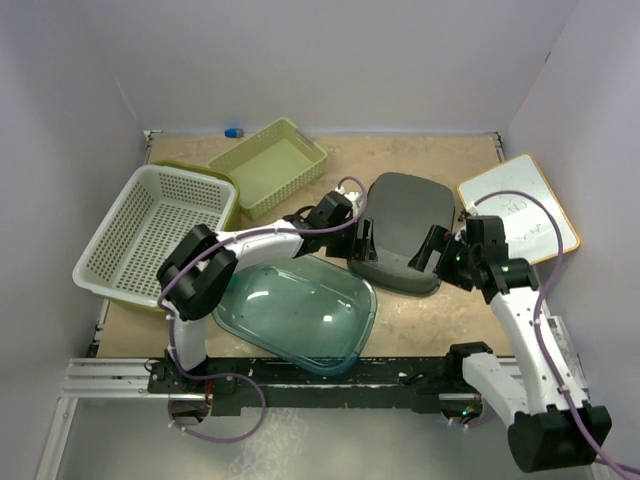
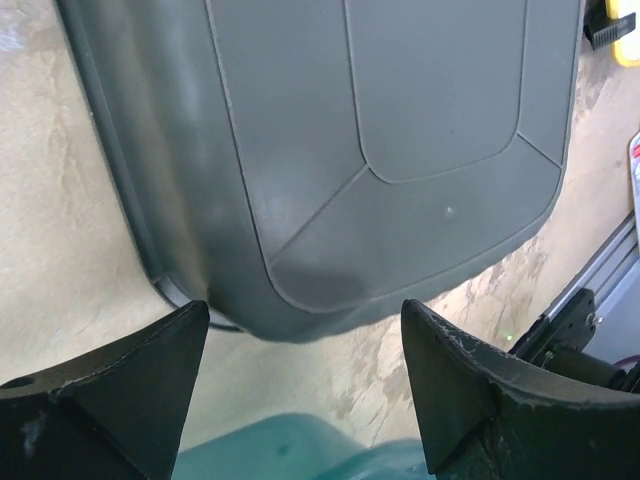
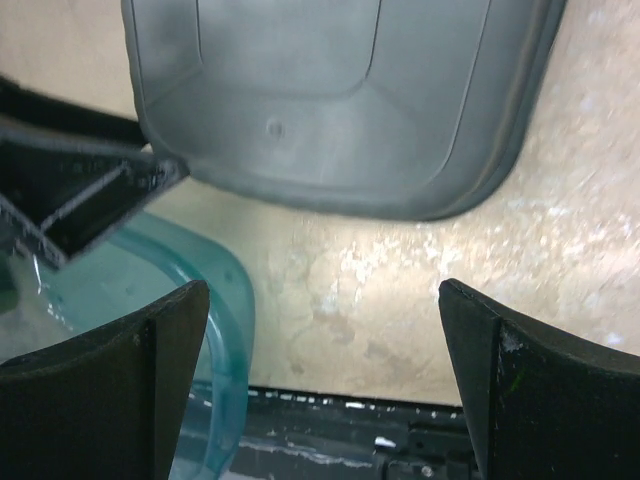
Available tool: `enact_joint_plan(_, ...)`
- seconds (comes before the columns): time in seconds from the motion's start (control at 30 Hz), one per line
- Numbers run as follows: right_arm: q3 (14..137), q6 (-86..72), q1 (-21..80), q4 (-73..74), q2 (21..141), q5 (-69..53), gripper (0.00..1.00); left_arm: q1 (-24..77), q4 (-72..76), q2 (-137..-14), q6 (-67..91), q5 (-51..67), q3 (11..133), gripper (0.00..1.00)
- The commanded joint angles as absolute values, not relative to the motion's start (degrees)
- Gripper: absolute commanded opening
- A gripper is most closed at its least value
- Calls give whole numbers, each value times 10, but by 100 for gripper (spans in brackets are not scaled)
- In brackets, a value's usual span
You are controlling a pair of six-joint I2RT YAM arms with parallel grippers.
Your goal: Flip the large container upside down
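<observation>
The large dark grey container (image 1: pixel 402 225) lies bottom-up on the table, its flat base facing up. It fills the top of the left wrist view (image 2: pixel 400 150) and of the right wrist view (image 3: pixel 330 100). My left gripper (image 1: pixel 365 241) is open and empty at its left edge, jaws wide apart (image 2: pixel 305 380). My right gripper (image 1: pixel 434 248) is open and empty at its right near edge (image 3: pixel 325 370). A clear teal container (image 1: pixel 295 312) lies just in front of the grey one. It also shows in the left wrist view (image 2: pixel 290 450) and the right wrist view (image 3: pixel 215 300).
A white slotted basket (image 1: pixel 110 225) stands at the left. A yellow-green basket (image 1: pixel 265 165) sits behind it, and an olive tray (image 1: pixel 190 168) lies under the white one. A whiteboard (image 1: pixel 518 208) lies at the right. A small blue object (image 1: pixel 234 131) sits by the back wall. The metal rail (image 1: pixel 330 375) runs along the front edge.
</observation>
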State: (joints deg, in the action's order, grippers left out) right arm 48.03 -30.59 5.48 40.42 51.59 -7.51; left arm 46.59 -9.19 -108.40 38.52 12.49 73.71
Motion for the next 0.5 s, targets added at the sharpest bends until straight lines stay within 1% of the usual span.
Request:
enact_joint_plan(0.0,436,-345,55,455,471,-102,98,464,-15,-1115,433,155,785,74)
enact_joint_plan(0.2,366,-358,55,405,471,-93,96,439,-81,-1098,395,72,875,74)
enact_joint_plan(0.33,322,-380,55,306,503,-98,95,435,-147,-1053,340,14,910,74)
enact_joint_plan(0.47,319,-396,55,199,564,-65,95,436,-186,-986,316,-31,901,75)
